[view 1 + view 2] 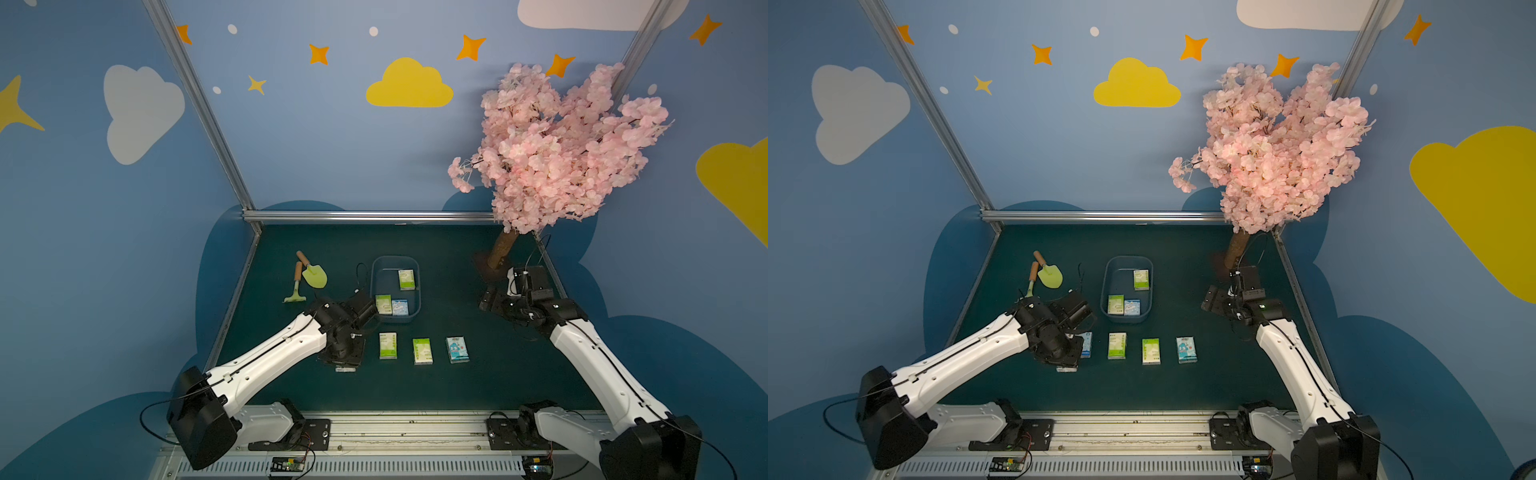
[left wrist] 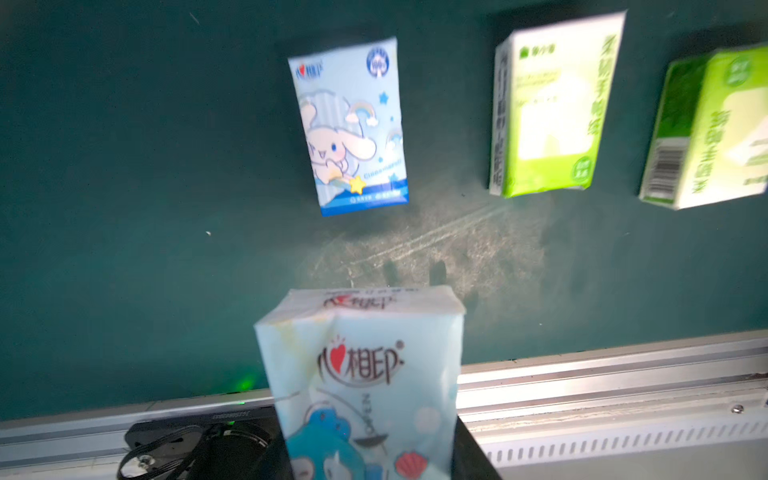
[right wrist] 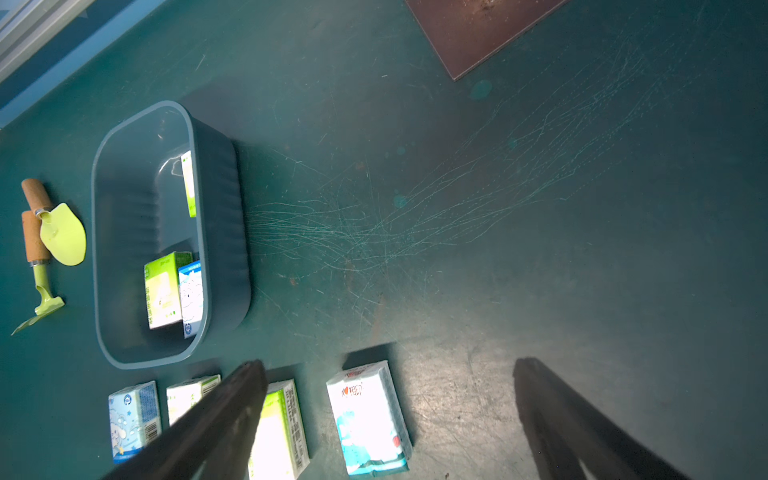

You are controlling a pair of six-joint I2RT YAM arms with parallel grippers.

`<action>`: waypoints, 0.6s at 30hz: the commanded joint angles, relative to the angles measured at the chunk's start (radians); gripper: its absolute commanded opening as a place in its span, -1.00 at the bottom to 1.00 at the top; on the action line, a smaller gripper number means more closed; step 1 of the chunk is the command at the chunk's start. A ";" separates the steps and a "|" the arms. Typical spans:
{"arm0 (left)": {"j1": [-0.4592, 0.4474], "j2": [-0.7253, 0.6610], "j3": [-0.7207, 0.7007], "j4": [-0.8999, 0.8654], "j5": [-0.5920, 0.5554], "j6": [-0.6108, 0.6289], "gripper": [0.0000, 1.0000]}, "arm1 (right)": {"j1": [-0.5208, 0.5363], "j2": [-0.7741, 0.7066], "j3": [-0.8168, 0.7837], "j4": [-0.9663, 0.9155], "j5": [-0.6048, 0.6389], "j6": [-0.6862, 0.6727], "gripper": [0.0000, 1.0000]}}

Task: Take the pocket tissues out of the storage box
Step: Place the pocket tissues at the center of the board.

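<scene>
the table (image 1: 511, 374) lay open on its right half: bare green mat between the row of packs and the right arm, and a broad bare strip along the near rail (image 1: 415, 424). the left edge was tighter, with a trowel (image 1: 314, 275) and a rake (image 1: 296, 287) lying together near it. a pink tree (image 1: 557, 145) filled the far right corner. the storage box (image 1: 395, 258) stood mid-table and held three pocket tissues: a far green pack (image 1: 406, 279) by its right wall, and a near green pack (image 1: 383, 304) and a boxed blue pack (image 1: 400, 307) side by side at its near wall. in front of the box, four packs lay flat in a row: a leftmost blue pack (image 1: 1086, 345) (half hidden by the arm), a second green pack (image 1: 388, 345), a third green pack (image 1: 422, 351) and a rightmost blue pack (image 1: 457, 350). the left end effector (image 1: 344, 365) was clamped on a held pack (image 2: 361, 374), blue-white, at the row's left end. the right end effector (image 3: 390, 363) hung wide with nothing in it, well apart from the box.
</scene>
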 commanded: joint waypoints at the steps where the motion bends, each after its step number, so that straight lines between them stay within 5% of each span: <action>1: -0.021 -0.009 -0.062 0.060 0.051 -0.078 -0.05 | -0.005 0.009 0.042 0.020 -0.004 -0.013 0.96; 18: -0.094 0.177 -0.218 0.253 0.040 -0.154 -0.06 | -0.013 0.008 0.049 0.022 -0.007 -0.025 0.96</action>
